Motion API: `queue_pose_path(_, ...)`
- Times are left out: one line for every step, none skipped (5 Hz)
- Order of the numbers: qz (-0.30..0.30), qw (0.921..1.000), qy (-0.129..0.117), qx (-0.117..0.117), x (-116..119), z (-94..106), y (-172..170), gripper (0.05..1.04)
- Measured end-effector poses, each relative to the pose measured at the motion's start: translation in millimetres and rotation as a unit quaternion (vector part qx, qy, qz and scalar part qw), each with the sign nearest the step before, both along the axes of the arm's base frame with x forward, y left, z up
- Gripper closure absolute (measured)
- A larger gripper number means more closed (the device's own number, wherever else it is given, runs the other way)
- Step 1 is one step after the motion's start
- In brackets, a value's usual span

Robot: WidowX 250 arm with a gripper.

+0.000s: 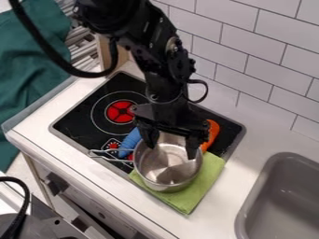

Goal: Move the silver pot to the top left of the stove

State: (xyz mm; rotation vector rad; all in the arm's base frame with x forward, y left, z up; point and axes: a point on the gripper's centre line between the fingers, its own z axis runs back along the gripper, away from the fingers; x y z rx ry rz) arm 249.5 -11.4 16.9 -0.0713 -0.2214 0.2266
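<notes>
The gripper (171,151) hangs over the far part of the silver pot (163,179), its two fingers spread apart. One finger is by the pot's upper-left rim and the other is near its right side; whether either touches the metal I cannot tell. The pot is upright on a green cloth at the stove's near right edge, with its wire handle pointing left. The black stove (81,119) has a red-centred burner to the upper left of the pot.
Beside the pot lie a blue object (130,142) on the left and an orange one (212,134) on the right. The green cloth (198,186) extends onto the white counter. A grey sink (283,196) is at the lower right, and a tiled wall (243,53) rises behind.
</notes>
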Motion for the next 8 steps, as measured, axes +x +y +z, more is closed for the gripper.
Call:
queue_pose_path(-0.044,0.9986,-0.025,0.014,-7.5,10.8,-22.0,0.082)
queue_pose_path(-0.033,0.9982,-0.046,0.020,-16.6,18.3,-26.6,0.082)
queue_pose_path(-0.033,0.9989,-0.032,0.003,-17.1,7.6,-32.5,0.082)
queue_pose_path(-0.031,0.9993,0.015,-0.015,-7.5,-17.5,-35.8,0.082)
queue_pose_path(-0.021,0.9986,0.042,-0.023,-0.9,-30.6,-34.6,0.082)
queue_pose_path(-0.020,0.9976,0.057,-0.033,3.8,-43.1,-33.1,0.119)
queue_pose_path(-0.021,0.9978,0.051,-0.035,5.9,-45.0,-32.2,0.426)
queue_pose_path(-0.019,0.9982,0.042,-0.037,9.2,-44.3,-31.7,0.713)
